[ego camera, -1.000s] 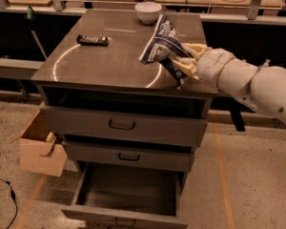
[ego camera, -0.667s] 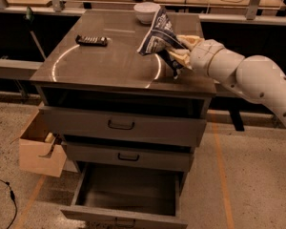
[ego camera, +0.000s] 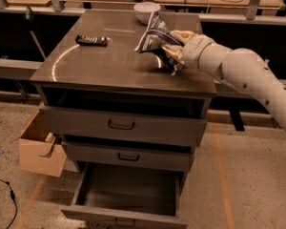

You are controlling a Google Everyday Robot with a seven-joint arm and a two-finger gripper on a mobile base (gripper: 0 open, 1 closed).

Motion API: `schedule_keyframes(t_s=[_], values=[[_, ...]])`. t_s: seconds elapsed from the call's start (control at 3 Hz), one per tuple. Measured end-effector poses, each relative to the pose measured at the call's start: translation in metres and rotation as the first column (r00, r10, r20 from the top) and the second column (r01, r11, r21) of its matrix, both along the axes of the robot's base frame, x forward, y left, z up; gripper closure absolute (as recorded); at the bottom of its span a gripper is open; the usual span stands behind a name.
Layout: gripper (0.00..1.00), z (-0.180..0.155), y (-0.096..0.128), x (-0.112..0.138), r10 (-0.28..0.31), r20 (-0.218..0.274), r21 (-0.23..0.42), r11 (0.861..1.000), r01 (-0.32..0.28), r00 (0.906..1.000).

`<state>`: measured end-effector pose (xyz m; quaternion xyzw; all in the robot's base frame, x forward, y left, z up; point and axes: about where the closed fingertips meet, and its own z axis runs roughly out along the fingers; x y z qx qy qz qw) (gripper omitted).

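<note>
Nearest, at the foot of the cabinet, the bottom drawer point(ego camera: 128, 194) stands pulled out, its dark inside open to view. Just left of the cabinet, at the height of the middle drawer point(ego camera: 127, 157), sits an open cardboard box point(ego camera: 40, 151), close against the cabinet's side. The middle drawer and the top drawer point(ego camera: 121, 124) above it are both pulled out a little, each with a small dark handle. The top of the cabinet forms a smooth grey counter point(ego camera: 100, 68) that catches curved streaks of light. The white arm point(ego camera: 243, 75) reaches in from the right of the cabinet, and its pincer point(ego camera: 173, 54) is over the right part of the counter, opening to let go of a blue and white chip bag point(ego camera: 151, 35). The bag stands tilted, with its upper end leaning toward the back of the counter; whether its lower corner touches the surface cannot be told. On the left part of the counter, well apart from the bag, lies a flat black remote point(ego camera: 91, 40). Farthest back, at the rear edge of the counter and just behind the bag, stands a white bowl point(ego camera: 146, 11).
</note>
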<state>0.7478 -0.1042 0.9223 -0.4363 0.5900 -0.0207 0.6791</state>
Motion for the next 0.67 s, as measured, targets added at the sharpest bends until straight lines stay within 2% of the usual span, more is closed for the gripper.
schedule_keyframes(t_s=[0.33, 0.67], values=[[0.02, -0.003, 0.001, 0.004, -0.014, -0.007, -0.008, 1.000, 0.014, 0.9999], [0.00, 0.003, -0.004, -0.012, -0.036, -0.008, 0.008, 0.999, 0.036, 0.9993]])
